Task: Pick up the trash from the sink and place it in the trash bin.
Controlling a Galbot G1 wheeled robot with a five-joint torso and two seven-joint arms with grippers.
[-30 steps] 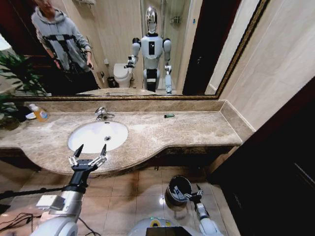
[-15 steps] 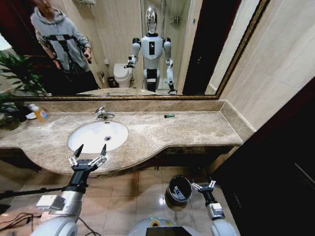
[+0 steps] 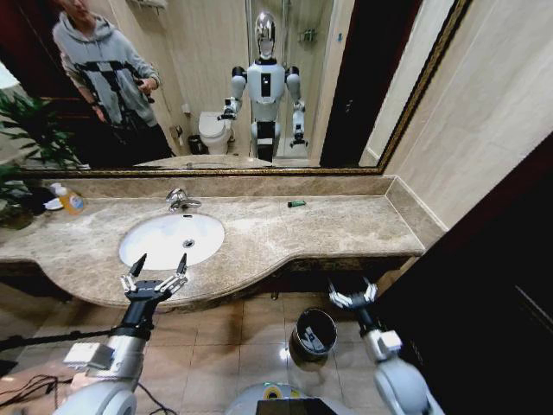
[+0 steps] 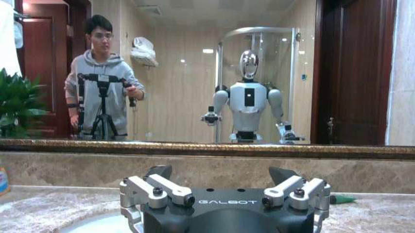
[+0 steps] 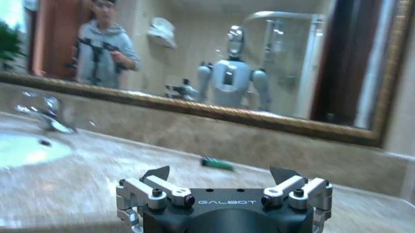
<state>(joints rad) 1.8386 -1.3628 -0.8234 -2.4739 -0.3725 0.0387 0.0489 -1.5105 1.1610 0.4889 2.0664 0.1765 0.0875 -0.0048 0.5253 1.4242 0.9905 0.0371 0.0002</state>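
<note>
We see litter in the bin at lower centre; a green piece remains; both grippers, left and right, spread empty.

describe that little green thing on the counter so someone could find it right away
Start at the beige-brown marble countertop under the gold-framed mirror. Right of the white oval basin and chrome faucet, near the back wall, lies a tiny green-and-black piece, the sole loose item on that side.

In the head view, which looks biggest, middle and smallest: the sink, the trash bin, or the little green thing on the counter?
1. the sink, biggest.
2. the trash bin, middle, though it sits lower on the floor, so its true size is unsure.
3. the green piece, smallest.
</note>
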